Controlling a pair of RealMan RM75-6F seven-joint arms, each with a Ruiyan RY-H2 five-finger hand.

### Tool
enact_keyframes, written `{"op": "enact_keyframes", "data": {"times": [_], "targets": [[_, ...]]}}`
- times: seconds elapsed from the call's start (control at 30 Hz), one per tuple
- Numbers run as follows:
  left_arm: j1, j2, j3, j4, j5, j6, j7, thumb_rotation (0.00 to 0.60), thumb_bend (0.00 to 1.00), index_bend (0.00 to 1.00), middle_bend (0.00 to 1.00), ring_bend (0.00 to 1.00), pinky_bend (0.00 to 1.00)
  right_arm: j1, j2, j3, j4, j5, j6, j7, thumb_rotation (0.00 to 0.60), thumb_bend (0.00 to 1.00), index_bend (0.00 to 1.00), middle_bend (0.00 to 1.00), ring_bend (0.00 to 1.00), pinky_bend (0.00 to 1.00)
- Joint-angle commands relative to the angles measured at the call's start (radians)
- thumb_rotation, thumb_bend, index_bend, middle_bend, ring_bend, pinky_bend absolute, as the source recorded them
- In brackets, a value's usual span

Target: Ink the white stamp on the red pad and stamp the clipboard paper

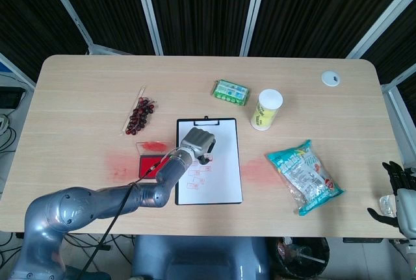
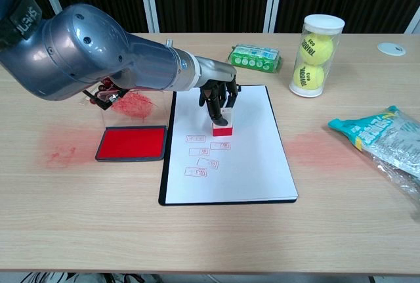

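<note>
stamp point(image 2: 222, 124) on paper point(image 2: 243, 158), pad point(image 2: 131, 143) just left

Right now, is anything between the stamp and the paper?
Nothing visible. The left hand holds the stamp with its red base on the paper, above the marks already printed.

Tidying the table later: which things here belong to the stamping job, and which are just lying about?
In use: left hand, white stamp, red pad, clipboard paper.

Lying about: tennis ball tube, green packet, snack bag, white disc, right hand.
</note>
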Motion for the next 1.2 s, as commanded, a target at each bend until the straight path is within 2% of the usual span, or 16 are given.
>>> {"op": "enact_keyframes", "data": {"times": [0.03, 0.4, 0.67, 0.93, 1.07, 1.2], "targets": [[-0.001, 0.017, -0.01, -0.028, 0.009, 0.015, 0.002, 0.6, 0.43, 0.62, 0.61, 0.35, 0.4, 0.0, 0.0, 0.0, 0.0, 0.0, 0.0, -0.001, 0.6, 0.09, 0.13, 0.1, 0.16, 0.16], [-0.003, 0.173, -0.05, -0.243, 0.013, 0.078, 0.001, 0.6, 0.43, 0.62, 0.61, 0.35, 0.4, 0.0, -0.001, -0.002, 0.0, -0.001, -0.002, -0.002, 0.6, 0.09, 0.13, 0.1, 0.16, 0.16], [0.025, 0.399, -0.045, -0.486, 0.054, 0.085, -0.02, 0.6, 0.43, 0.62, 0.61, 0.35, 0.4, -0.001, 0.0, 0.002, 0.002, 0.007, 0.0, -0.003, 0.6, 0.09, 0.13, 0.1, 0.16, 0.16], [0.139, 0.667, -0.032, -0.676, 0.205, 0.015, -0.129, 0.6, 0.43, 0.62, 0.62, 0.35, 0.4, 0.0, -0.004, 0.003, 0.004, 0.008, 0.003, -0.02, 0.6, 0.09, 0.13, 0.1, 0.16, 0.16], [0.212, 0.763, -0.03, -0.703, 0.31, -0.058, -0.199, 0.6, 0.43, 0.62, 0.62, 0.35, 0.4, 0.0, -0.007, 0.004, 0.004, 0.012, 0.003, -0.027, 0.6, 0.09, 0.13, 0.1, 0.16, 0.16], [0.315, 0.843, -0.049, -0.715, 0.442, -0.123, -0.294, 0.6, 0.43, 0.62, 0.62, 0.35, 0.4, 0.0, -0.008, 0.004, 0.006, 0.012, 0.007, -0.036, 0.6, 0.09, 0.13, 0.1, 0.16, 0.16]]}}
